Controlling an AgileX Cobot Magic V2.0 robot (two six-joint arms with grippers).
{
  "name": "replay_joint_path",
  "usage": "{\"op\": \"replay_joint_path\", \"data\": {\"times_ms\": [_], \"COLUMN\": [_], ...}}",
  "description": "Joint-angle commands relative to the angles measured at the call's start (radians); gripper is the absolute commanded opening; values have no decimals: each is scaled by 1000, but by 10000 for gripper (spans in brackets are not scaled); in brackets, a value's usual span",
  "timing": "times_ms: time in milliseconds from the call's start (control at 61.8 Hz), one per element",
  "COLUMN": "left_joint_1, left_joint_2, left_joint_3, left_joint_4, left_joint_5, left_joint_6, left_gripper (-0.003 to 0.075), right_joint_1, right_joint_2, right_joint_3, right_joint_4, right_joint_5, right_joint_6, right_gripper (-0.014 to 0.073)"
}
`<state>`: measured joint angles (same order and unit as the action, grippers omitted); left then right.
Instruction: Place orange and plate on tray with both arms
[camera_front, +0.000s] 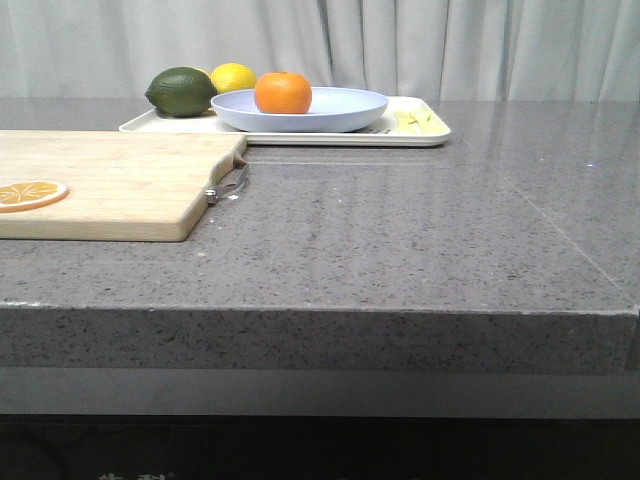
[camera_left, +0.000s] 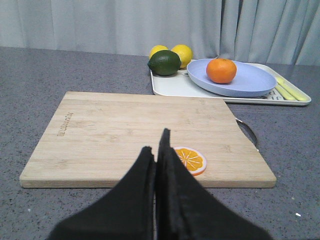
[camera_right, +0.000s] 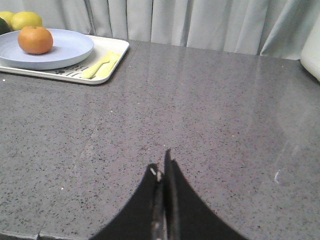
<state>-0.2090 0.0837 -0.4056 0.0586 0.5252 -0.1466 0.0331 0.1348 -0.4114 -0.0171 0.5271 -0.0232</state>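
Currently, the left gripper (camera_left: 157, 150) hangs over the near edge of the cutting board (camera_front: 110, 185), fingers pressed together on nothing. The right gripper (camera_right: 162, 172) hangs over bare counter (camera_front: 420, 240), likewise closed and empty. Neither arm appears in the front view. The orange (camera_front: 283, 92) sits on the plate (camera_front: 340, 110), which rests on the tray (camera_front: 425, 135) at the far side. A dark green fruit (camera_front: 181, 91) and lemons (camera_left: 176, 51) stand beside the plate; an orange slice (camera_left: 190, 160) lies on the board, partly hidden by the left fingers.

The grey speckled stone countertop (camera_front: 420, 240) carries, directly on its surface, the white tray (camera_front: 425, 133) at the far side and the wooden cutting board (camera_front: 110, 185) nearer on the left, close together but apart.
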Motion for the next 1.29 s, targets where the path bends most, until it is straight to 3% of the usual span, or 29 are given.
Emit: {"op": "replay_joint_path", "data": {"times_ms": [0, 324, 680, 955, 1278], "left_joint_1": [2, 10, 173, 177, 177], "left_joint_2": [12, -9, -110, -110, -110], "left_joint_3": [-25, 6, 234, 413, 412], "left_joint_4": [-5, -8, -59, -59, -59], "left_joint_5": [-90, -123, -291, -440, -435], "left_joint_6": [-8, -8, -8, -8, -8], "left_gripper": [-18, -18, -18, -18, -18], "right_joint_1": [-5, -5, -5, -5, -5], "right_joint_2": [11, 11, 11, 11, 11], "right_joint_3": [-23, -23, -23, -23, -23], "right_joint_4": [-11, -11, -11, -11, -11], "right_joint_5": [-90, -90, -88, -88, -88], "right_joint_6": [-8, -8, -8, -8, -8], "right_gripper": [-61, -61, -61, -61, -61]}}
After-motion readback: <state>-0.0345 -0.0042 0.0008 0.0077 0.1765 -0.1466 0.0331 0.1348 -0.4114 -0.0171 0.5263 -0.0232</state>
